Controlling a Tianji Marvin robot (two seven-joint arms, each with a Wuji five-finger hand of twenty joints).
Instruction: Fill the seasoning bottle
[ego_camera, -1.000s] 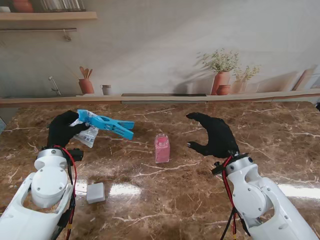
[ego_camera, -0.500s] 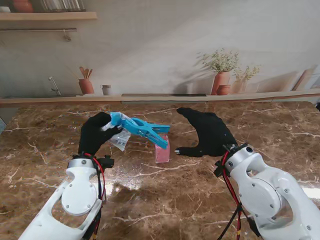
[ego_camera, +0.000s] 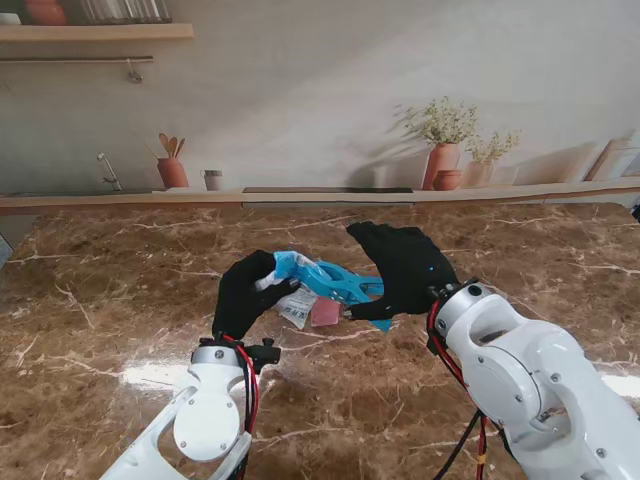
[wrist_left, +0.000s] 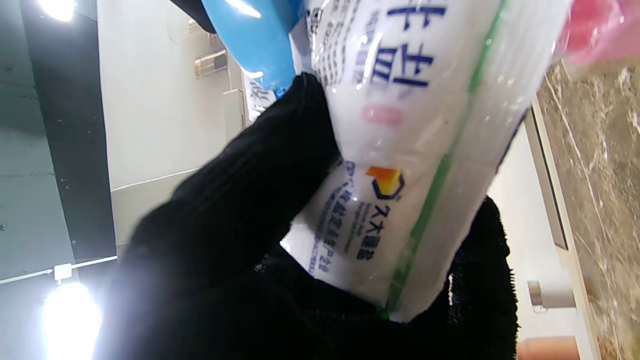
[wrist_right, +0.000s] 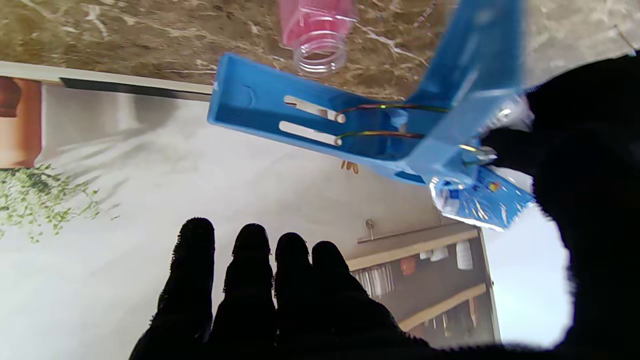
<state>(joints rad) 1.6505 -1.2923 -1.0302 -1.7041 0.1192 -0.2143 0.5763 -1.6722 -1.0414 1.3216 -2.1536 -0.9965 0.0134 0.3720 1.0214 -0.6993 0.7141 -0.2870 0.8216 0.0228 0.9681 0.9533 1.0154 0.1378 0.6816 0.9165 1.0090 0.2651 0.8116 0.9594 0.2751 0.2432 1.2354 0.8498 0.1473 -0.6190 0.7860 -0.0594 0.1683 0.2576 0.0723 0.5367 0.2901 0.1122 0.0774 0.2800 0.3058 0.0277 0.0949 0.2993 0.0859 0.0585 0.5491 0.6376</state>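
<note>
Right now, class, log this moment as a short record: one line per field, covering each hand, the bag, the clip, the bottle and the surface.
left hand: shut on the seasoning bag
seasoning bag: white printed packet, held off the table
blue clip: large peg clamped on the bag, its handles pointing toward the right hand
right hand: fingers apart, at the clip's handles; grip not clear
seasoning bottle: pink, mouth uncapped, standing on the table under the clip
table: brown marble

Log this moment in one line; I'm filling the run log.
left hand: holds clipped bag | right hand: open at clip | bottle: uncapped, on table
</note>
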